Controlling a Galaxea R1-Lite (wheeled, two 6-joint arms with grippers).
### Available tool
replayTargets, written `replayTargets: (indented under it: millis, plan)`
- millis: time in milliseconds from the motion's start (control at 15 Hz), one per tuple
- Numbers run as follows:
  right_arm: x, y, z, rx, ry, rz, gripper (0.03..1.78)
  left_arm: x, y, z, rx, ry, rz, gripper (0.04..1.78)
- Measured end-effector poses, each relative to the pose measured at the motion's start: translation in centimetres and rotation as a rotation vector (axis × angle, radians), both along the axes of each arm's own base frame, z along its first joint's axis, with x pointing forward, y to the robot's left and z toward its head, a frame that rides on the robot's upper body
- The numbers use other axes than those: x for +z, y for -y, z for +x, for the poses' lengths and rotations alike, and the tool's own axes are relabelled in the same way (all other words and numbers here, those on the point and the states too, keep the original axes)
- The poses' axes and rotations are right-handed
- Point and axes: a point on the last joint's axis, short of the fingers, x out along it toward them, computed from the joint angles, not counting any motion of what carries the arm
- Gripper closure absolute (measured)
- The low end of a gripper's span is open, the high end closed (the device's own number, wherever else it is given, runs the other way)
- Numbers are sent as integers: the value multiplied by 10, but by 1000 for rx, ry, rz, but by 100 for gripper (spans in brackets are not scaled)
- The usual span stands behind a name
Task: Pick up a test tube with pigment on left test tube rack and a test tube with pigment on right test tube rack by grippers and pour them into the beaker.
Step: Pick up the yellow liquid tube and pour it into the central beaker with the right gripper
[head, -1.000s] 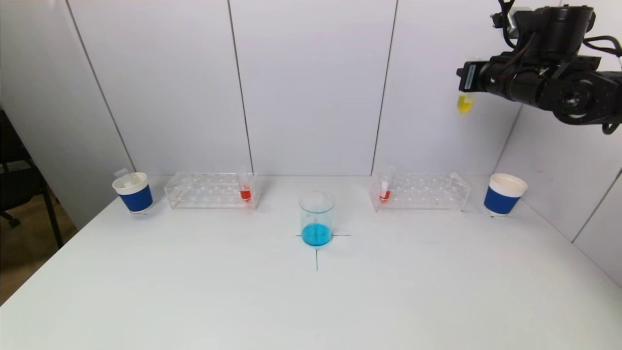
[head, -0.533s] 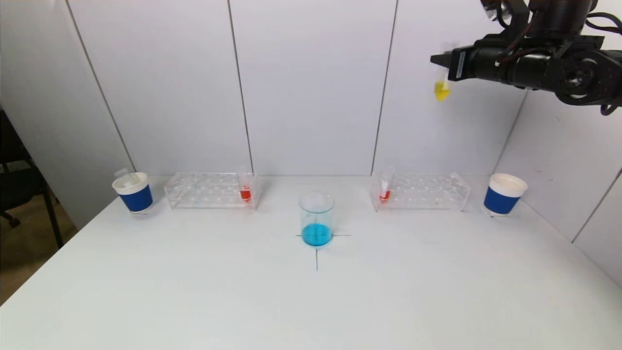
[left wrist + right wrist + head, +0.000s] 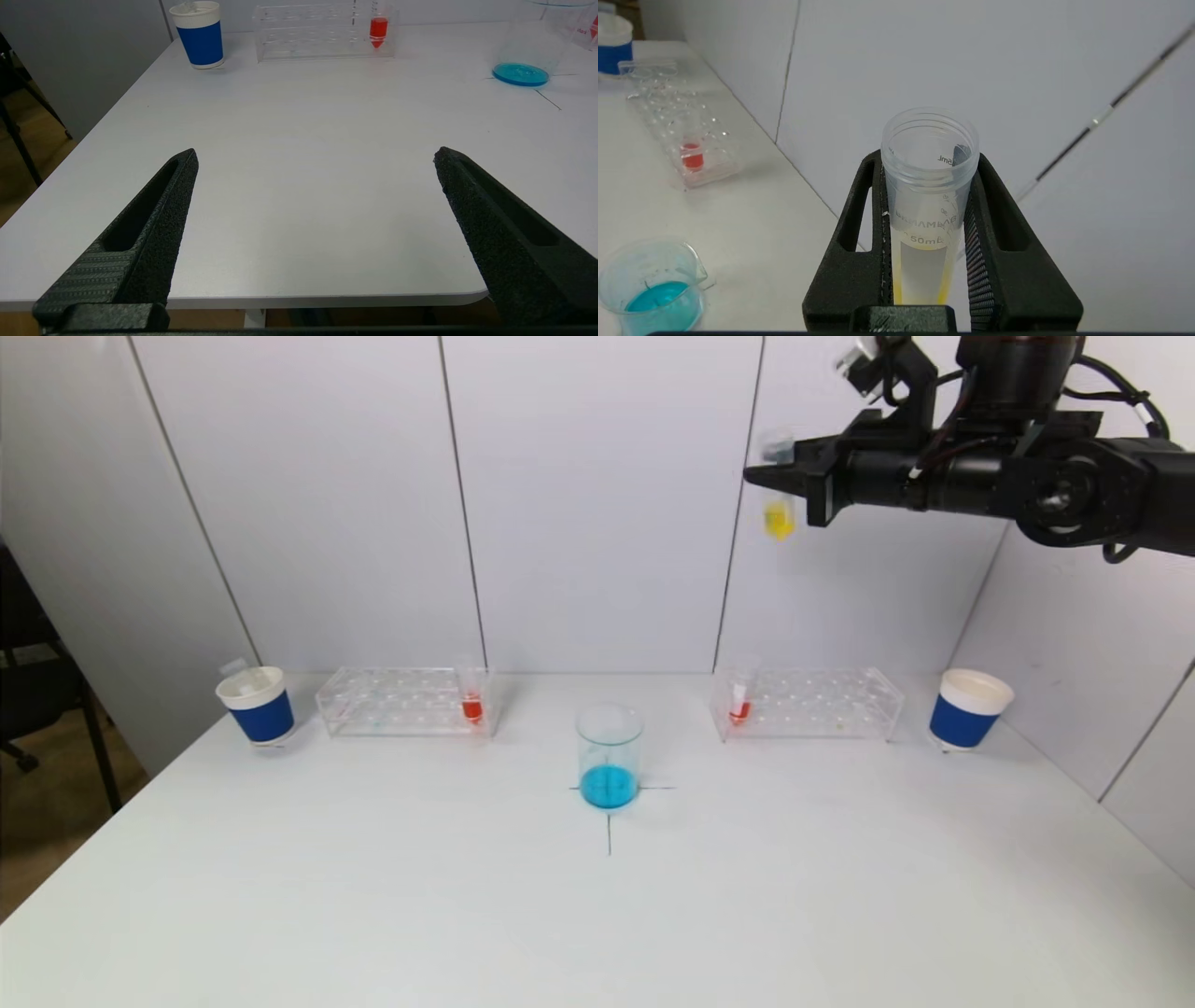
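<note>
My right gripper point(image 3: 777, 478) is shut on a clear test tube with yellow pigment point(image 3: 778, 513), held upright high above the right rack point(image 3: 808, 703); the tube's open mouth shows in the right wrist view point(image 3: 930, 140), between the fingers. The glass beaker point(image 3: 609, 754) with blue liquid stands at the table's centre cross, below and left of the tube. The left rack point(image 3: 403, 701) holds a tube with red pigment point(image 3: 471, 702); the right rack holds another red tube point(image 3: 739, 705). My left gripper point(image 3: 315, 156) is open and empty at the table's near left edge, out of the head view.
A blue and white paper cup point(image 3: 255, 706) stands left of the left rack, another point(image 3: 968, 709) right of the right rack. White wall panels close the back and right. A dark chair point(image 3: 37, 681) stands off the table's left side.
My right arm has swung left and slightly up, carrying the yellow tube from above the right cup's side toward the space above the right rack's left end.
</note>
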Motion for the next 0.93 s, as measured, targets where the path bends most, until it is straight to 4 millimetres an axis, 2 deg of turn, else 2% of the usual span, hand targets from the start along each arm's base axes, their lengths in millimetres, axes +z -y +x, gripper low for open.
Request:
replayTargets:
  millis: [267, 467, 933]
  plan:
    - [-27, -25, 10, 102, 85, -157, 131, 0, 0, 0, 0, 0, 0, 6]
    - [-50, -43, 16, 191, 98, -212, 131, 0, 0, 0, 0, 0, 0, 6]
    - [-78, -76, 14, 281, 250, -350, 131, 0, 0, 0, 0, 0, 0, 6]
